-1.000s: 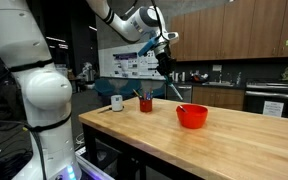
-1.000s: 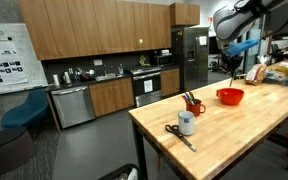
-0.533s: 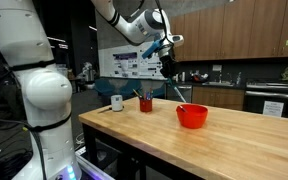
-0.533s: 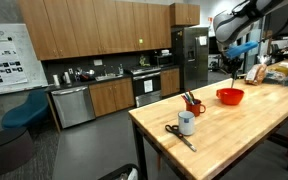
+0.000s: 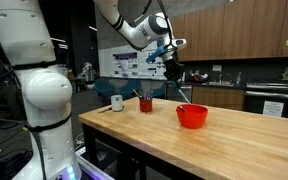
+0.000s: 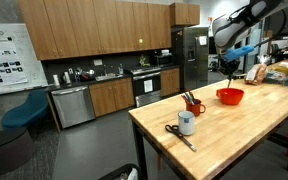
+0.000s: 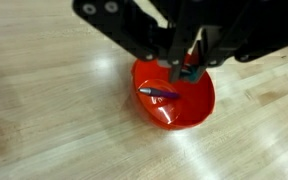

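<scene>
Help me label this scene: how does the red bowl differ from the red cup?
The red bowl is wide and shallow; the red cup is narrow and taller. The bowl holds one purple marker lying flat; the cup holds several pens standing upright. The bowl sits under the gripper, shut on a thin pen; the cup stands aside by the white mug. Both are red, on the wooden table.

We see a glossy white arm (image 5: 39,95) of rounded segments, dark seams at the joints, blue near the wrist, and a black end effector (image 5: 173,68).
</scene>
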Motion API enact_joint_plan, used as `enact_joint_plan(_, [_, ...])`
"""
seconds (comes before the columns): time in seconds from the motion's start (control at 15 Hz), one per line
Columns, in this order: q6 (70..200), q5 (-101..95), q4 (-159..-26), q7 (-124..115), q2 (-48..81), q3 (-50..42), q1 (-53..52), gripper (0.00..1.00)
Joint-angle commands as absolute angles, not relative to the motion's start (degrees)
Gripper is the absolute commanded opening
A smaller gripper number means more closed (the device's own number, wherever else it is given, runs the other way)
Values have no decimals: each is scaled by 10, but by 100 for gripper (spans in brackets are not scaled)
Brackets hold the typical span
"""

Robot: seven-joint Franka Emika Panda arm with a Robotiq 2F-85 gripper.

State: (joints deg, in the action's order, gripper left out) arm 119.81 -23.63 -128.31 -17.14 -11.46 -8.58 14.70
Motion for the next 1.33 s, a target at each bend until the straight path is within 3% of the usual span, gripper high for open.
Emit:
enact_joint_plan(0.0, [1214,-255,-1278,-174,-105,-90,148,43])
enact_joint_plan(0.53, [1209,-236,-1290,-136,-142,-84,132,98])
enact_joint_plan(1.27, [1180,-56,-1286,43,-189,-68,47,100])
